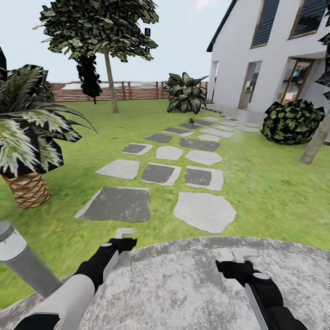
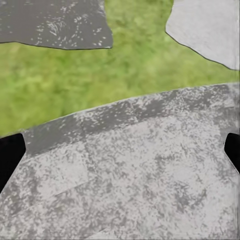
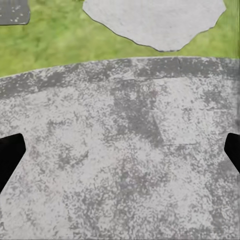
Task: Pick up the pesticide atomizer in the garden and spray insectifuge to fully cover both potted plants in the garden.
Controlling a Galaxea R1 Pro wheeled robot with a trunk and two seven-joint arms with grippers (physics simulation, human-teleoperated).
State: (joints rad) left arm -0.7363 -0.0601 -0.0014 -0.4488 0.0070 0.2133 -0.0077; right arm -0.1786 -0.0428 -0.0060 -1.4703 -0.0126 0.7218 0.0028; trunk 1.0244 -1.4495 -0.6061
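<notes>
I stand at the edge of the grey mottled patio [image 1: 183, 279] in the garden, facing the lawn. The pesticide atomizer is out of view. Far along the stepping stones [image 1: 158, 173] sits a tiny low green plant [image 1: 191, 120]; it is too small to tell whether it is one of the potted plants. My left gripper [image 1: 124, 233] hangs open over the patio rim, with nothing between its dark fingertips [image 2: 10, 155]. My right gripper [image 1: 239, 255] is open too, over bare paving, its fingertips [image 3: 10, 155] wide apart.
A striped-leaf palm with a scaly brown trunk and a grey post lamp [image 1: 18, 259] stand close on the left. A round dark shrub [image 1: 291, 122] and a tree trunk [image 1: 315, 143] are on the right, before the white house [image 1: 275, 55]. A brown fence [image 1: 123, 90] closes the back.
</notes>
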